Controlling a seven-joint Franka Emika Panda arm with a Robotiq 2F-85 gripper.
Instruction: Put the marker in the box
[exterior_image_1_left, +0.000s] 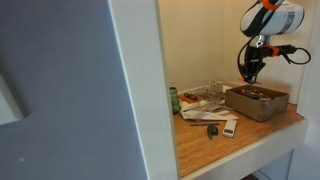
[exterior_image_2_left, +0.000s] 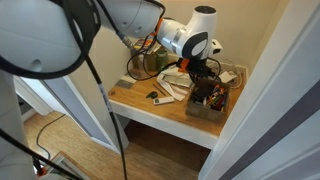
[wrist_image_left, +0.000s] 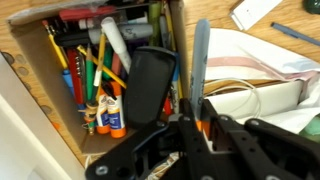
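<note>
Claw (wrist_image_left: 195, 116): over one wall of the box (wrist_image_left: 40, 90), jaws nearly closed, a marker between. Best handling: move over the box's inside, then lower the marker in.

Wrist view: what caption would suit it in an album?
Claw poised over a cardboard box crammed with pens and markers.

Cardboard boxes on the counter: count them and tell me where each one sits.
1. The box sits on the wooden counter, under the tool. Clutter beside it may hide others.

cardboard box (wrist_image_left: 38, 85) crammed with pens (wrist_image_left: 99, 68), jaws nearly closed on a marker
</note>
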